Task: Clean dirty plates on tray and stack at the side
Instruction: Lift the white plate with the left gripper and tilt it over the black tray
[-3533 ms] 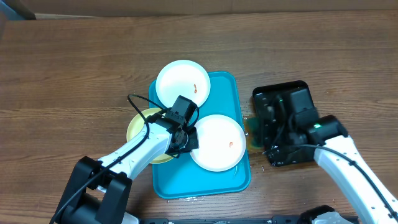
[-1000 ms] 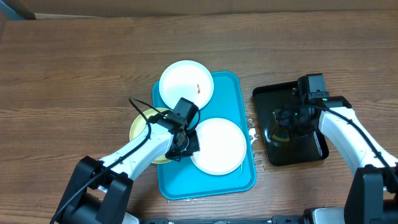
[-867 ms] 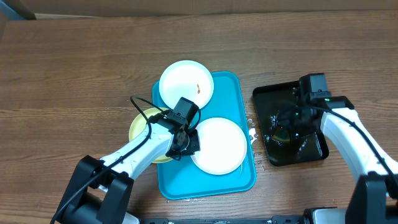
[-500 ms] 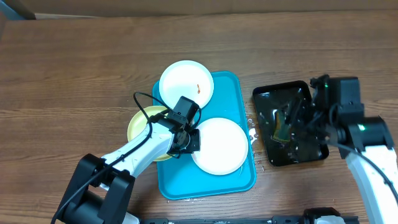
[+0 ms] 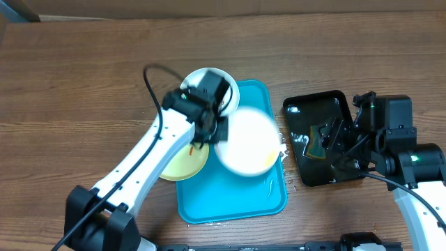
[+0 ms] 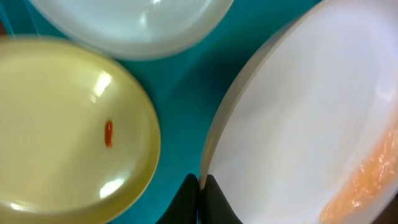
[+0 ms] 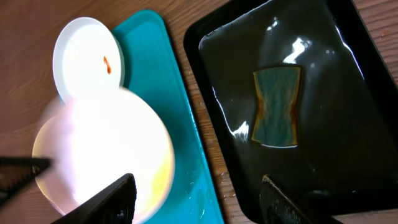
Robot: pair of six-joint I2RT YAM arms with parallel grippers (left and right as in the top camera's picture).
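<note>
White plastic, round and shallow, one plate (image 5: pixel 247 143) hung blurred above the middle of the bright turquoise rectangular plastic tray (image 5: pixel 240 199). It was pinched at its rim by the left gripper (image 6: pixel 200 190), whose jaws were closed on the edge at the bottom of the left wrist view. The step in hand looked like the lift off the turquoise tray. The green sponge (image 7: pixel 277 106) lay loose in the wet black tray (image 5: pixel 315 104) at right, and the right gripper (image 7: pixel 194 198) hovered above it, fingers spread, holding nothing. A pale orange blur near the lifted plate's edge could be residue; I could not tell. The left arm (image 5: pixel 139 167) reached diagonally from the lower left of the overhead frame, wrist over the tray's upper left corner. Next, the plate would need swinging clear of the pale yellow-green plate (image 5: pixel 182 160) and the second white plate (image 7: pixel 87 56), both smeared. It would then need bringing over the black tray.
</note>
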